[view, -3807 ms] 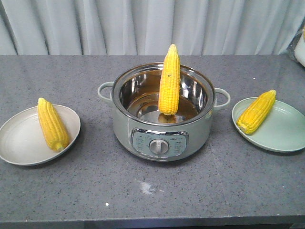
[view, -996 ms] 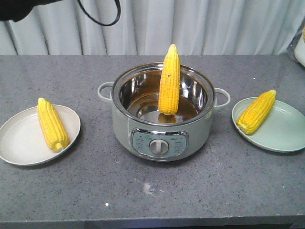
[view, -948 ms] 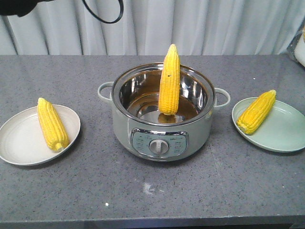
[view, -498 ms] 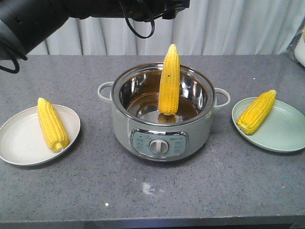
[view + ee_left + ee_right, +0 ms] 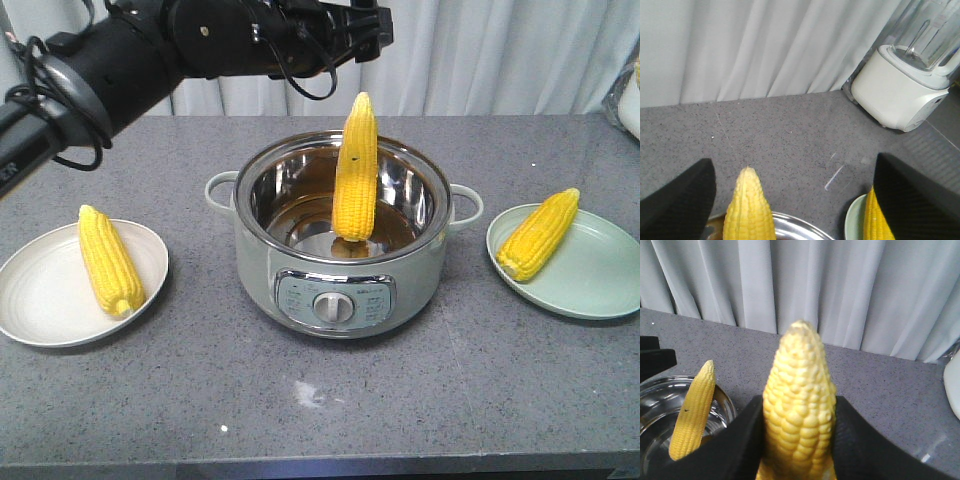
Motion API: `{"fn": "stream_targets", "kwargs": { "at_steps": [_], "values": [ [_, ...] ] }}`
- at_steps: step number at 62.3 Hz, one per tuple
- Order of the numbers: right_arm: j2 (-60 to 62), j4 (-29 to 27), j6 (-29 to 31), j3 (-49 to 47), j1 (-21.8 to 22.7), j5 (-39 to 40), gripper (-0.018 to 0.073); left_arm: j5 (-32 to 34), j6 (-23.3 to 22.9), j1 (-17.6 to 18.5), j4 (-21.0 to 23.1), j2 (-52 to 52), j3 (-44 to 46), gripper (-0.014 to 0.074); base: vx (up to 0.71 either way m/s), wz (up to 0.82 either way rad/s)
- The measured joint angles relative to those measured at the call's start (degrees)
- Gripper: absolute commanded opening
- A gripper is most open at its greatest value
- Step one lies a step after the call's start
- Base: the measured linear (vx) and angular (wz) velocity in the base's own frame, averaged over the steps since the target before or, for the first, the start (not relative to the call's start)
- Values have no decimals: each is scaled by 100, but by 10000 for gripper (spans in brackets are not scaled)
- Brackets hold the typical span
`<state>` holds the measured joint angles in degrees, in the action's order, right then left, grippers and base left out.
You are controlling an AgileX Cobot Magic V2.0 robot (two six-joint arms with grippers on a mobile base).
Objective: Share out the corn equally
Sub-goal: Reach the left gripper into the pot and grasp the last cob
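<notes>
One corn cob (image 5: 356,170) stands upright in the steel pot (image 5: 340,290), leaning on the back wall. In the front view my left gripper (image 5: 372,30) hovers above and just behind its tip. In the left wrist view my left gripper (image 5: 795,200) is open wide, with that cob's tip (image 5: 749,210) low between the fingers, untouched. Another cob (image 5: 110,262) lies on the beige left plate (image 5: 40,300), and one more (image 5: 540,235) on the green right plate (image 5: 600,280). My right gripper (image 5: 799,440) is shut on a further cob (image 5: 800,405), held tip up. That gripper is outside the front view.
A white blender (image 5: 905,85) stands at the far right by the curtain. The pot has side handles (image 5: 220,188) and a front control dial (image 5: 333,307). My left arm (image 5: 130,60) reaches in over the table's back left.
My left arm has swung in from the upper left, and its gripper now hangs over the pot's cob. The cobs, plates and pot have not moved.
</notes>
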<state>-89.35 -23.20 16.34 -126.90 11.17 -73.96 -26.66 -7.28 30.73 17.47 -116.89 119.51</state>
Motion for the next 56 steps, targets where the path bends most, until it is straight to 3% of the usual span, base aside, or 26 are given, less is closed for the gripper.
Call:
{"fn": "stream_targets", "kwargs": {
  "at_steps": [56],
  "values": [
    [0, 0, 0, 0, 0, 0, -4, -62, 281, 0, 88, -644, 0, 587, 0, 0]
  ]
}}
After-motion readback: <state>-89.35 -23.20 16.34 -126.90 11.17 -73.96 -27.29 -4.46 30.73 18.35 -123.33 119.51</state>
